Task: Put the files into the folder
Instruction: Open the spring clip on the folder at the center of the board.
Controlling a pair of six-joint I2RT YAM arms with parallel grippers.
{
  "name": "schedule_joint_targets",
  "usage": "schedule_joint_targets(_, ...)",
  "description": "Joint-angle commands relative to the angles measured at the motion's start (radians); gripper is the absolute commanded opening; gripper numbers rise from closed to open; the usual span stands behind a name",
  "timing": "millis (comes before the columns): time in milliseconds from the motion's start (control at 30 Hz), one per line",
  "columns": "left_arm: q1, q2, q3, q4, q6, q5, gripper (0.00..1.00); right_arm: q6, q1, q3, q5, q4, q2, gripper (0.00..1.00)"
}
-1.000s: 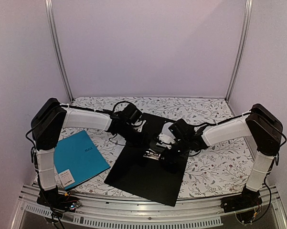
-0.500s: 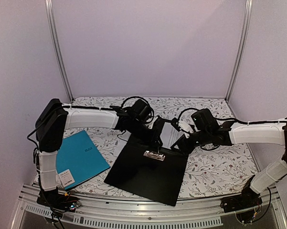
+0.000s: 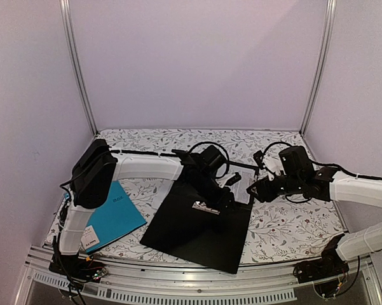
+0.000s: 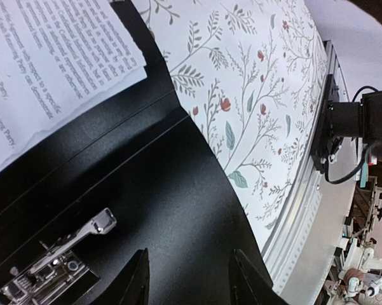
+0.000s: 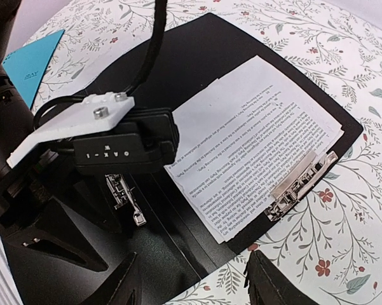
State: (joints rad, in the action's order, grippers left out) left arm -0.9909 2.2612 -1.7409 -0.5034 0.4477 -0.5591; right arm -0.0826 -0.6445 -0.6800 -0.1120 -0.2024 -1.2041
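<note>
The black folder (image 3: 191, 235) lies open on the flowered table, in the middle. The files (image 5: 260, 152), white sheets of printed text, rest on its far half (image 5: 197, 57), and a silver clip (image 5: 299, 184) lies across their edge. A second silver clip (image 5: 124, 197) sits on the near half. My left gripper (image 3: 227, 198) hovers open over the near half (image 4: 159, 184), next to that clip (image 4: 57, 260), with nothing between its fingers. My right gripper (image 3: 255, 190) stands open at the folder's right edge, with the files' corner just in front of its fingers and nothing between them.
A teal-blue folder (image 3: 111, 216) lies closed on the left of the table. The metal rail (image 4: 311, 210) runs along the near edge, just beyond the folder's corner. Bare flowered cloth (image 5: 343, 254) lies to the right of the folder.
My left gripper has opened and slid right, down over the folder's near half. My right arm has drawn back to the right, off the folder, leaving the files showing on the far half.
</note>
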Motion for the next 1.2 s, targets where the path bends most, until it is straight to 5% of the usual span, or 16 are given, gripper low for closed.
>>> schedule_joint_targets(0, -0.005, -0.024, 0.000, -0.054, -0.077, -0.002, 0.44, -0.052, 0.004, 0.014, 0.002, -0.010, -0.020, 0.56)
schedule_joint_targets(533, 0.157, -0.490, 0.453, 0.082, -0.033, 0.341, 0.56, -0.513, -0.017, 0.036, 0.002, -0.133, -0.127, 0.60)
schedule_joint_targets(800, 0.262, -0.508, 0.620, 0.112, 0.056, 0.328, 0.56, -0.712, -0.053, 0.131, -0.150, -0.096, -0.058, 0.59)
schedule_joint_targets(1167, 0.365, -0.423, 0.661, 0.207, 0.093, 0.259, 0.56, -0.885, -0.083, 0.255, -0.261, 0.186, -0.126, 0.57)
